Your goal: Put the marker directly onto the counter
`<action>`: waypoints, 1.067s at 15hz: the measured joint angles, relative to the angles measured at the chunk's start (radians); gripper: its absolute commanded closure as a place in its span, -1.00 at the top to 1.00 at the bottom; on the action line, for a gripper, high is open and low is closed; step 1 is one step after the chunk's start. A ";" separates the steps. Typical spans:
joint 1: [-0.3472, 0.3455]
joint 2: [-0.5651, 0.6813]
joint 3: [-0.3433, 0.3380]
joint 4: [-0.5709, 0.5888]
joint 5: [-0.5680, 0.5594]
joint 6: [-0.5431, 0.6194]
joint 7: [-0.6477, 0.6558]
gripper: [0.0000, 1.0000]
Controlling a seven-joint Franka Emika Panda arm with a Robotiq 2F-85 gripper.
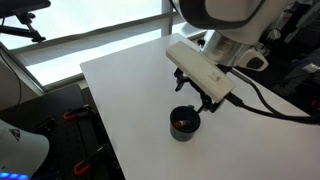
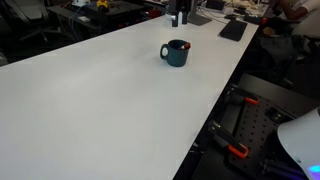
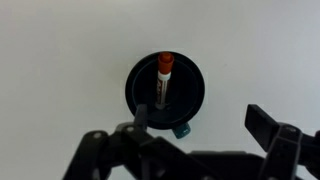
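The marker (image 3: 163,80), a short stick with an orange-red cap, stands inside a round black cup (image 3: 195,85) on the white counter (image 3: 60,60). In the wrist view my gripper (image 3: 205,125) is open and empty. It is above the cup, with one finger over the cup's near rim and the other off to the side. In an exterior view the gripper (image 1: 205,102) hangs just above and beside the cup (image 1: 183,133), and the marker's red tip (image 1: 181,121) shows inside. The cup (image 2: 175,55) and red tip (image 2: 186,45) also show on the counter (image 2: 100,100).
A small teal cup handle (image 3: 181,130) sticks out toward the gripper. A black keyboard (image 2: 232,30) lies at the counter's far end. The counter edge (image 1: 100,130) drops to black equipment with orange clamps (image 2: 238,150). Cables (image 1: 270,105) trail from the arm.
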 measured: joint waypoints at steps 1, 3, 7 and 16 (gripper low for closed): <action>0.000 0.002 0.000 0.000 0.000 0.000 0.000 1.00; 0.000 0.003 0.000 0.000 0.000 0.000 0.000 1.00; -0.003 0.009 0.001 0.000 0.000 0.000 0.000 1.00; -0.028 0.049 0.001 0.008 -0.003 0.001 0.005 1.00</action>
